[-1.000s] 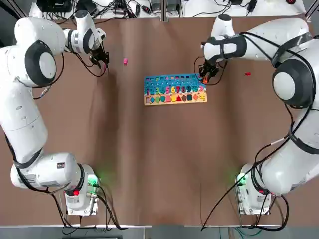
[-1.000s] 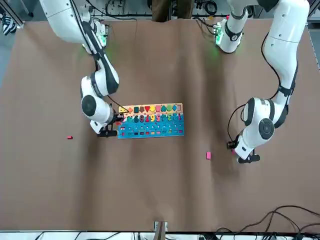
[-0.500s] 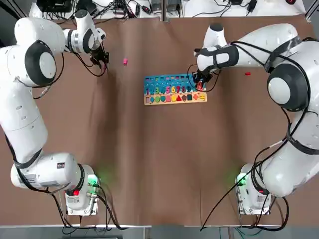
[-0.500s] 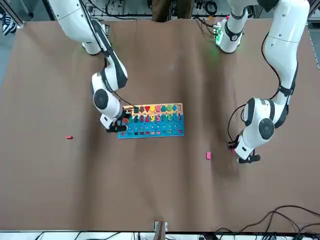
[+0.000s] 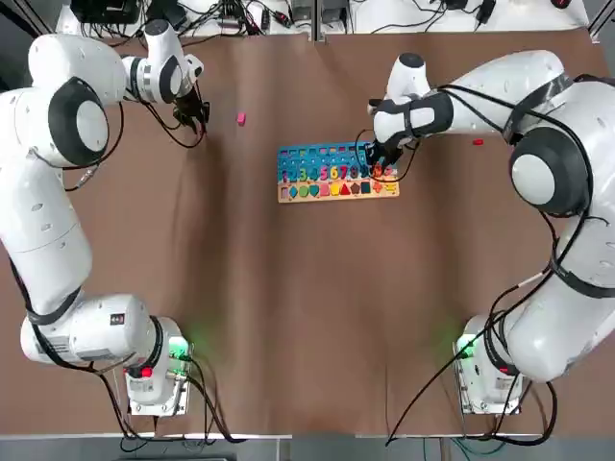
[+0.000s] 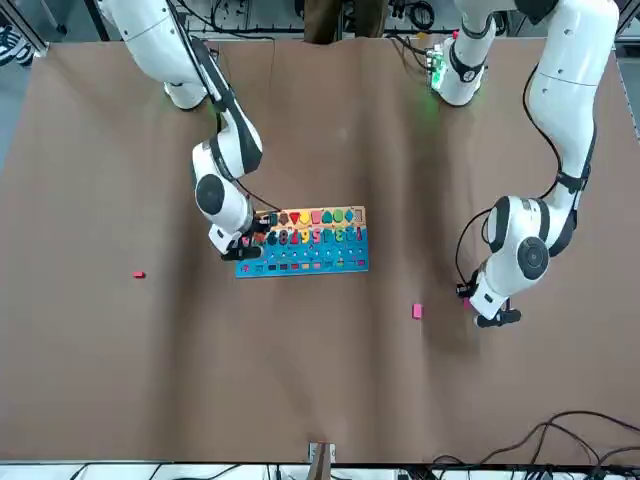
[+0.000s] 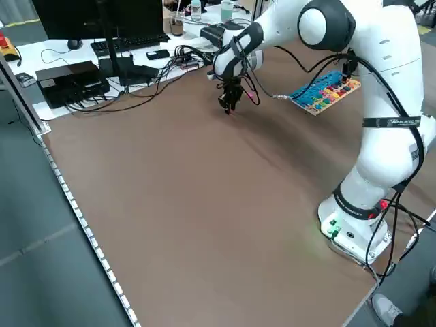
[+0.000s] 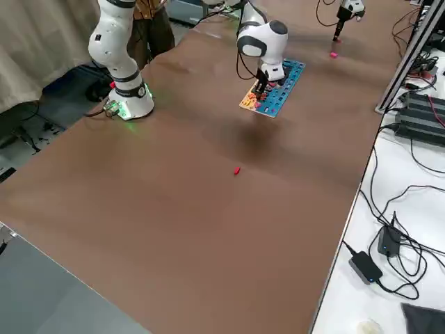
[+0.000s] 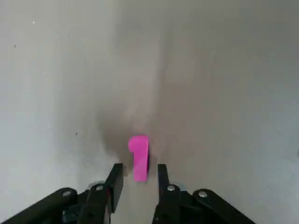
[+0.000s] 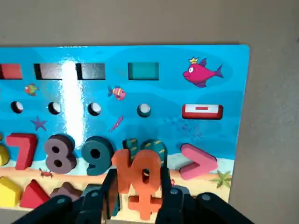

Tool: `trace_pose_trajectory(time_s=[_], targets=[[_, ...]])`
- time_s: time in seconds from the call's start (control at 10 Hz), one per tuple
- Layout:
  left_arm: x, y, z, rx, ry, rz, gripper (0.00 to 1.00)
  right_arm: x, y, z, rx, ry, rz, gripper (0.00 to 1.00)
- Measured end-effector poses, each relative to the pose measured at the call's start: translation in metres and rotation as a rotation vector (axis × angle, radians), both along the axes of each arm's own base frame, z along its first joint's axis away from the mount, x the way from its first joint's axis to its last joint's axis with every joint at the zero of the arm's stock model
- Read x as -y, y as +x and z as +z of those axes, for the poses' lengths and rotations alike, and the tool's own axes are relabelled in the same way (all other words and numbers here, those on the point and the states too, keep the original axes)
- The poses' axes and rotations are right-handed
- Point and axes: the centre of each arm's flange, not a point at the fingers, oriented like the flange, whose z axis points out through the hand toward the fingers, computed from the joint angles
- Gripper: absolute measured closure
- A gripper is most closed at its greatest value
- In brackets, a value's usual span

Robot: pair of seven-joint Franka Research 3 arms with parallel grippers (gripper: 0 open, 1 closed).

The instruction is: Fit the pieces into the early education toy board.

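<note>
Two black fingertips of the left gripper [image 9: 140, 167] stand spread about a flat magenta "1" piece [image 9: 140, 157]; in the top view, at the blue-and-tan toy board's [image 5: 322, 157] three o'clock, the right gripper [image 10: 138, 175] pinches an orange numeral piece [image 10: 145, 171].

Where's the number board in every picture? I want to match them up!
Top view: the number board is above the middle.
Front view: near the middle.
Left side view: upper right.
Right side view: above the middle.
Left wrist view: not in it.
Right wrist view: big, reaching the left edge.
Landmark: the right pincer is at the board wherever the board shows.
</note>
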Motion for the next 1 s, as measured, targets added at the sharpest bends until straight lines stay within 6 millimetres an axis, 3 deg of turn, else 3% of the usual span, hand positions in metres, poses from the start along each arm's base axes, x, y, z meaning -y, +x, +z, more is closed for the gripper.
trace_pose_trajectory(time_s=[0.2,1.0], targets=[[-0.0014,0.0007,0.0005,0.002,0.001,0.002,0.63,0.0018,0.0010,-0.0080,0.005,-0.002,-0.006,0.59],[-0.0017,0.0031,-0.0043,0.012,-0.003,0.007,0.69,0.0033,0.0024,-0.0094,0.011,-0.002,-0.010,0.59]])
